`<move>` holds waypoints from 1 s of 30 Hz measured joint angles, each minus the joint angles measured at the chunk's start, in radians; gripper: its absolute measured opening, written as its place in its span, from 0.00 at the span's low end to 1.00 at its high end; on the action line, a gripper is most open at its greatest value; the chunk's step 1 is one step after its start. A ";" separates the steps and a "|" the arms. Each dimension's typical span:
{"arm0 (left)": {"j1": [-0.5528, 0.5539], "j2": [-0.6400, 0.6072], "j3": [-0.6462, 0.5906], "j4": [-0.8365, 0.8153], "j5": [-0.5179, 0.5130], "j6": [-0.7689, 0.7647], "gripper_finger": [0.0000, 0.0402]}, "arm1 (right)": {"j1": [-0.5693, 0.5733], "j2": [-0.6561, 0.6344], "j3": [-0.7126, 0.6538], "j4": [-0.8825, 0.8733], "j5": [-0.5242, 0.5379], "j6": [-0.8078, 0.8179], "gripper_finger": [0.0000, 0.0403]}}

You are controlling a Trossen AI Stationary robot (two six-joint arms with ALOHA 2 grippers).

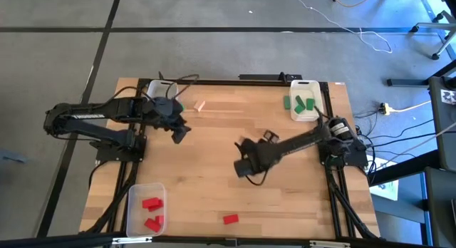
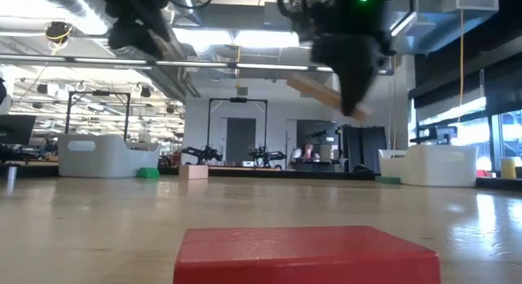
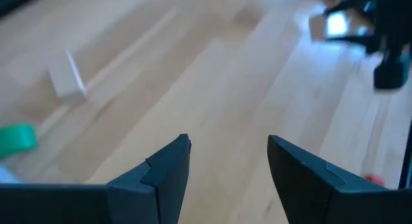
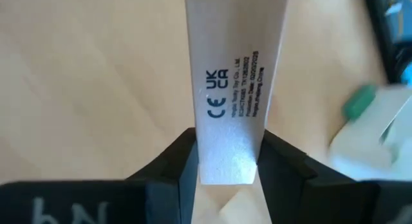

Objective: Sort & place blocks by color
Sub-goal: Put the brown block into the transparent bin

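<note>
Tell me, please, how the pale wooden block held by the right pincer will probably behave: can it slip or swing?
The right pincer grips the pale wooden block only at one end, so it could perhaps pivot. It looks stiff: its edges stay straight. Its smooth printed face suggests some risk of slipping.

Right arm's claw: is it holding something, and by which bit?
Yes. The right gripper clamps one end of a pale wooden block; the rest sticks out forward. The left gripper is open and empty.
</note>
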 joint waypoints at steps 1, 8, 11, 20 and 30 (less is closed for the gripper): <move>0.014 0.000 0.000 0.027 0.000 0.011 0.50 | -0.014 0.000 0.021 -0.001 0.020 -0.035 0.32; 0.111 0.000 0.000 0.141 0.130 0.047 0.50 | -0.087 -0.002 0.169 0.031 0.122 -0.267 0.32; 0.136 0.011 0.000 0.185 0.183 0.047 0.50 | -0.108 -0.003 0.224 0.066 0.157 -0.335 0.32; 0.148 0.066 0.000 0.398 0.284 -0.006 0.50 | -0.157 -0.004 0.266 0.243 0.214 -0.578 0.32; 0.141 0.089 0.000 0.487 0.280 -0.044 0.50 | -0.170 -0.004 0.264 0.290 0.213 -0.704 0.32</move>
